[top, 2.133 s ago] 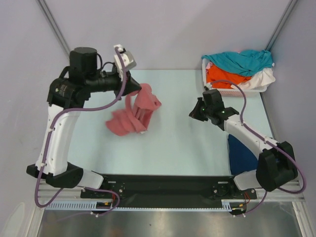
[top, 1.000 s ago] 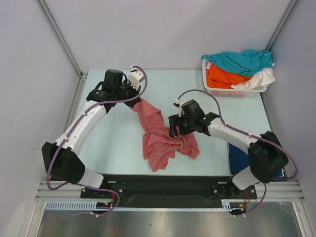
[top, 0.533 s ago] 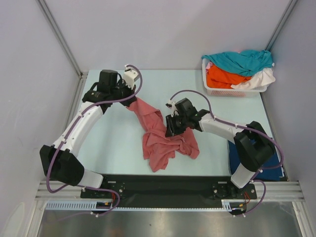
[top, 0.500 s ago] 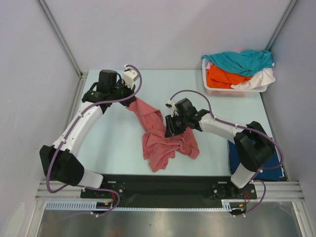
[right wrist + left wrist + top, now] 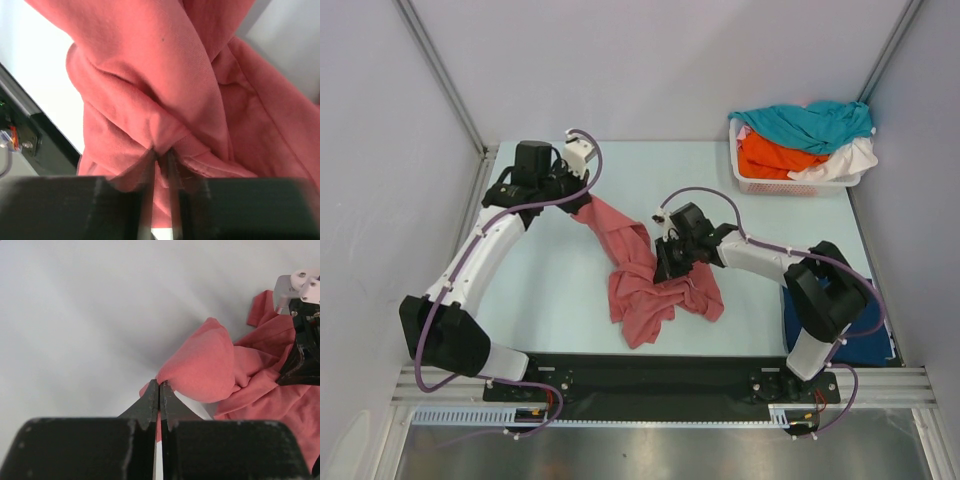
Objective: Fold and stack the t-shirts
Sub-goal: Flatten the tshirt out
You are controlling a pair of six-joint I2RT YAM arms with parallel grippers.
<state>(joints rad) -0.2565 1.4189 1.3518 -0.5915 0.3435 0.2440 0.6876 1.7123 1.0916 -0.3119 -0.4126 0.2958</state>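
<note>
Right end effector (image 5: 160, 158) has closed onto the salmon-red t-shirt (image 5: 150, 75).

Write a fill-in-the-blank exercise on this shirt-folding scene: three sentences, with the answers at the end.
1. Counting the left gripper and the right gripper, the salmon-red t-shirt is pinched by ____ grippers.
2. In the white basket, the topmost t-shirt is ____ in colour.
3. The navy t-shirt lies beside the base of the ____ arm.

Missing words: two; teal; right.
</note>
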